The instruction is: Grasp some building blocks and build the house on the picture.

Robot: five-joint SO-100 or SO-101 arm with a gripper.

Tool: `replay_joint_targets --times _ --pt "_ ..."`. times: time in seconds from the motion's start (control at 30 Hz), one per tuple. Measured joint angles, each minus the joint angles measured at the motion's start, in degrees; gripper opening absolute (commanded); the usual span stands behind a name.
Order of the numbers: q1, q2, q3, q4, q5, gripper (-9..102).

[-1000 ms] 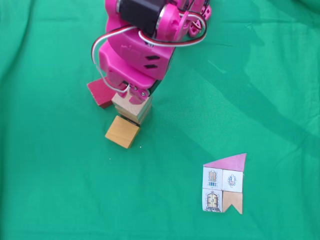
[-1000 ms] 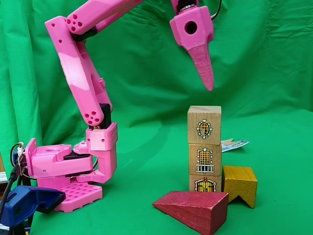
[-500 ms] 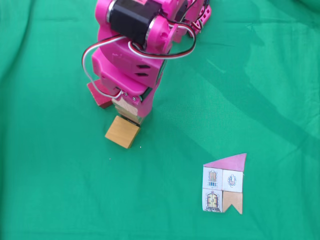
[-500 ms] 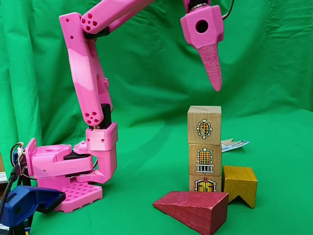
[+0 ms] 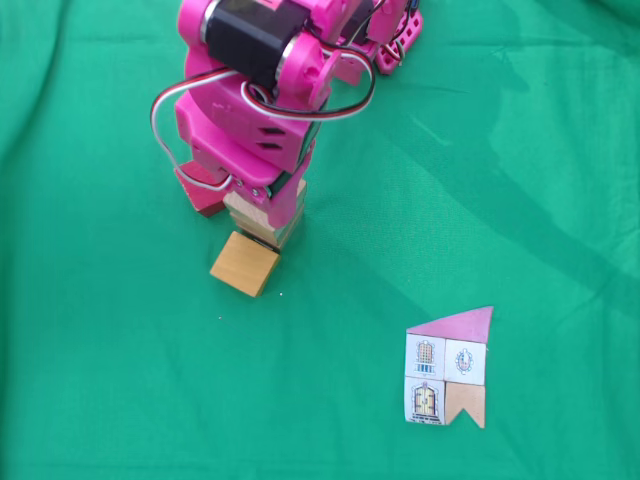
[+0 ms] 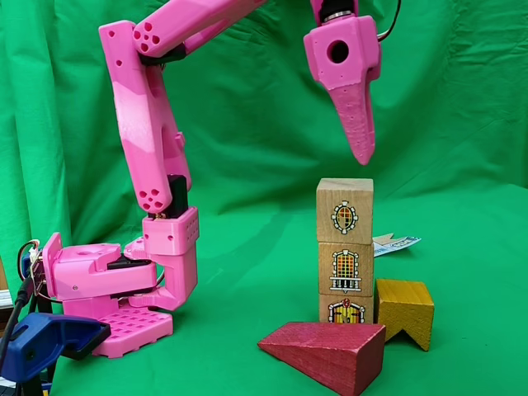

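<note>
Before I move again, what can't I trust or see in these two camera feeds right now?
- Block stack in a fixed view: top largely covered by the pink arm.
- Red wedge there: mostly under the arm.
- Hand in a fixed view: seen side-on, one finger visible, so open or shut is unclear.
- Paper house there: mostly behind the stack.

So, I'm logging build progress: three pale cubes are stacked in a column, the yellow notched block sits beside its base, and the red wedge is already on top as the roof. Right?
Not quite. The side-on fixed view shows the red wedge lying on the green cloth in front of the column of three pale cubes, not on top. The column's top is bare, with the gripper above it. The yellow notched block does sit beside the base.
</note>
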Motion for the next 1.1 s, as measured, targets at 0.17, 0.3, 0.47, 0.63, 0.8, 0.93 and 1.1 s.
replay_joint_targets --times 0.17,0.3,0.47,0.63,0.8,0.93,1.1 --pt "0.0 3.6 3.6 0.0 -0.26 20" --pt "0.09 8.26 8.79 0.0 -0.44 20" --pt "0.09 9.84 10.9 0.0 -0.35 21" --pt "0.26 9.84 10.99 0.0 -7.03 27" --pt "2.81 9.84 11.6 0.0 -10.02 34" --pt "2.9 9.84 12.74 0.0 -10.46 38" --pt "3.25 9.84 12.74 0.0 -10.37 40"
